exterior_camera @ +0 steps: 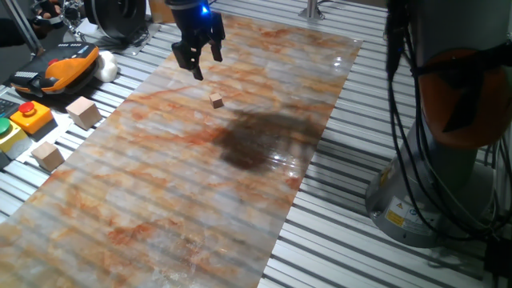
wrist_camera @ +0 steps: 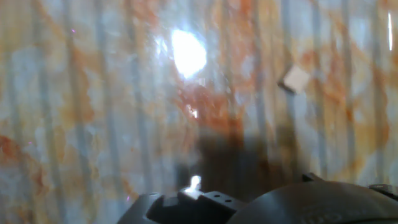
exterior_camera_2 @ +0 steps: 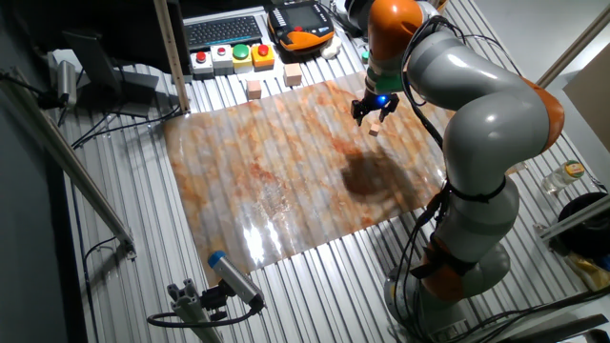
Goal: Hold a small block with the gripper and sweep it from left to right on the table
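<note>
The small block (exterior_camera: 217, 100) is a tiny tan cube lying free on the marbled orange and grey sheet (exterior_camera: 176, 184) that covers the ribbed metal table (exterior_camera: 360, 240). My gripper (exterior_camera: 206, 66) hangs above the sheet, up and to the left of the block, with its fingers apart and nothing between them. In the other fixed view the gripper (exterior_camera_2: 372, 114) is just above the block (exterior_camera_2: 375, 131). In the hand view the block (wrist_camera: 295, 79) lies at the upper right, away from the dark gripper body at the bottom edge.
Two larger pale cubes (exterior_camera: 83, 111) (exterior_camera: 48, 155) sit at the sheet's left edge. A button box (exterior_camera: 30, 116) and an orange teach pendant (exterior_camera: 68, 68) lie beyond them. The robot base (exterior_camera: 448, 176) stands at the right. A dark shadow (exterior_camera: 256, 140) falls on the sheet.
</note>
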Controlling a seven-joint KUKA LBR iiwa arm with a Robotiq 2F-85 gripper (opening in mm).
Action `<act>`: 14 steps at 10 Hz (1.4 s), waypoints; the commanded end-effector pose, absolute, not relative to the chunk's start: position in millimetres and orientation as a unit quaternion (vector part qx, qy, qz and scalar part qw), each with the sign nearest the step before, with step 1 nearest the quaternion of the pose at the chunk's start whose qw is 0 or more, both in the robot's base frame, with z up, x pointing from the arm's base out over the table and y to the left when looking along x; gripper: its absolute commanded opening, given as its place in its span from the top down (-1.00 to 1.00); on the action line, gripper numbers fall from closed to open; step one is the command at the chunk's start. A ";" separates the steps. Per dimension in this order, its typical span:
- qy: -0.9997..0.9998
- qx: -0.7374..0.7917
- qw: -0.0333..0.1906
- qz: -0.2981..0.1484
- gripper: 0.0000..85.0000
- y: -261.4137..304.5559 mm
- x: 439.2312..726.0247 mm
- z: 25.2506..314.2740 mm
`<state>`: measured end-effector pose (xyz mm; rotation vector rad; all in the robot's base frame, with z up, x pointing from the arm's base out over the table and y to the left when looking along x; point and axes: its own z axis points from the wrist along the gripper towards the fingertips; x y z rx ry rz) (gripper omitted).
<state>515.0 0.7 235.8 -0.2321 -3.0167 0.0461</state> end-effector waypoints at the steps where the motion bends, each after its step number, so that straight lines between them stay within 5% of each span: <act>1: -0.995 -0.077 0.059 0.015 1.00 0.7 514.9 235.8; 14: -0.995 -0.080 0.052 -0.001 1.00 0.7 514.9 235.8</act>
